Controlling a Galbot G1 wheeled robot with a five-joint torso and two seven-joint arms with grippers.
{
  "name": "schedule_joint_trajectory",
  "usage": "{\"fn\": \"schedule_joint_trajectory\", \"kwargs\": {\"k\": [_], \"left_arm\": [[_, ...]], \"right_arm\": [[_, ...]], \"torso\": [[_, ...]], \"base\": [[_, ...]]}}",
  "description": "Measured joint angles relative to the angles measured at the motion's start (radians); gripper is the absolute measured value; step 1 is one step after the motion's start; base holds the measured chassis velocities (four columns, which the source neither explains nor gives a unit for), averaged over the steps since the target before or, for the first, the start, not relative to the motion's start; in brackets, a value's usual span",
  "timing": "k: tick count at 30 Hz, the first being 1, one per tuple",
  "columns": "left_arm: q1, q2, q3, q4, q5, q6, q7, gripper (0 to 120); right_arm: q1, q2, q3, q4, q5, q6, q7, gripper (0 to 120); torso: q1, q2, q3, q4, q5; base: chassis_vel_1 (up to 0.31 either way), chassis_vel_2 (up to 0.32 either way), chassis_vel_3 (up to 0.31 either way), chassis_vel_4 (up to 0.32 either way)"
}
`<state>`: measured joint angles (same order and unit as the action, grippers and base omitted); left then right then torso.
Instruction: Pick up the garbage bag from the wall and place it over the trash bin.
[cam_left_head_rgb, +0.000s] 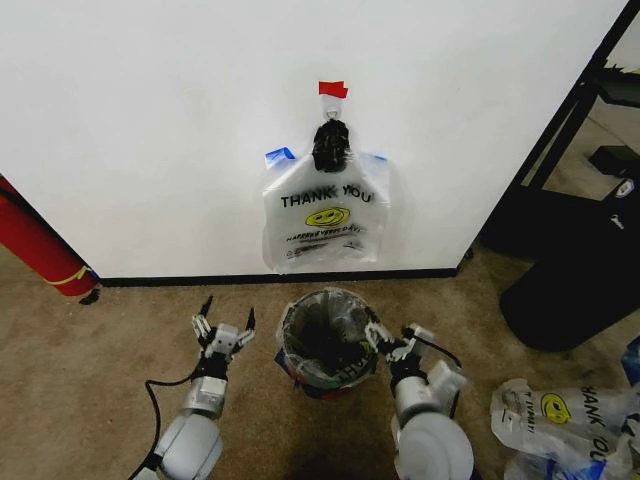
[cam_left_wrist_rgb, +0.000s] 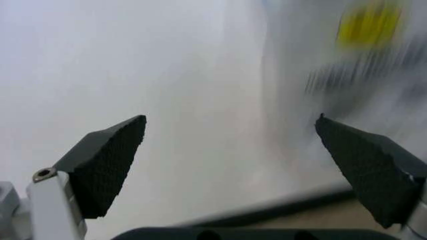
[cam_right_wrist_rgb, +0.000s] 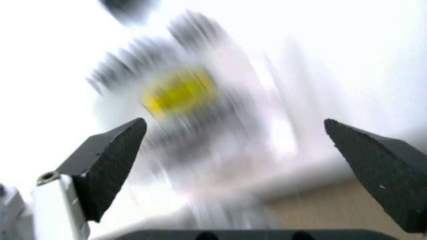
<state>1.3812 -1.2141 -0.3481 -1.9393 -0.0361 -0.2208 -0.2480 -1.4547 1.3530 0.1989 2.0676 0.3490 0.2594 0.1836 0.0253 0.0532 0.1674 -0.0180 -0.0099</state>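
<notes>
The garbage bag (cam_left_head_rgb: 322, 222) is seen hanging flat against the wall (cam_left_head_rgb: 150, 120), its gathered black-looking top caught at a hook (cam_left_head_rgb: 331, 146) just below a small red tape piece (cam_left_head_rgb: 333, 89). The "THANK YOU" print and the yellow smiley face are turned toward the robot, and blue patches are seen at the bag's upper corners. The bag's lower edge ends a little above the black baseboard (cam_left_head_rgb: 200, 279).

The trash bin (cam_left_head_rgb: 328, 340) is stood on the carpeted floor (cam_left_head_rgb: 90, 360) directly below the bag, near the wall, and a clear liner appears to be draped over its rim.

The left claw (cam_left_head_rgb: 224, 326) is held low over the floor to the left of the bin, apart from it, with its fingers spread wide and nothing held between them. In the left wrist view the left claw (cam_left_wrist_rgb: 230, 145) is shown opened wide toward the wall, with the blurred bag off to one side.

The right claw (cam_left_head_rgb: 390, 340) is held in the air above the bin's right rim. In the right wrist view the right claw (cam_right_wrist_rgb: 233, 150) is likewise spread wide and empty, with the blurred bag (cam_right_wrist_rgb: 173, 95) beyond it.

More bags of the same kind (cam_left_head_rgb: 560, 420) are seen lying on the floor at the robot's right.
</notes>
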Motion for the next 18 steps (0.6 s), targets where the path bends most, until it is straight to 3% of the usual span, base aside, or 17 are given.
{"fn": "schedule_joint_trajectory", "kwargs": {"k": [4,8,12,15,18], "left_arm": [[0.02,-0.059,-0.034,-0.102,-0.193,-0.135,0.162,100],[0.043,-0.098,-0.053,-0.164,-0.244,-0.155,0.189,100],[0.071,-0.116,-0.09,-0.18,-0.232,-0.197,0.233,100],[0.077,-0.121,-0.112,-0.166,-0.213,-0.231,0.252,100],[0.091,-0.116,-0.131,-0.162,-0.201,-0.255,0.266,100]], "right_arm": [[-0.015,0.056,0.138,-0.003,-0.337,0.265,-0.181,100],[-0.085,0.127,0.251,0.031,-0.484,0.363,-0.301,100],[-0.185,0.244,0.352,0.089,-0.511,0.386,-0.349,100],[-0.206,0.257,0.372,0.106,-0.457,0.367,-0.323,100],[-0.246,0.261,0.355,0.145,-0.403,0.288,-0.196,100]], "torso": [[0.0,0.0,0.0,0.0001,-0.0002],[0.0,0.0,0.0,-0.0001,0.0],[0.0,0.0,0.0,-0.0003,-0.0002],[0.0,0.0,0.0,0.0,-0.0003],[0.0,0.0,0.0,-0.0002,-0.0003]], "base": [[0.0,0.0,0.0,0.0],[0.0,0.0,0.0,0.0],[0.0,0.0,0.0,0.0],[0.0,0.0,0.0,0.0],[0.0,0.0,0.0,0.0]]}}
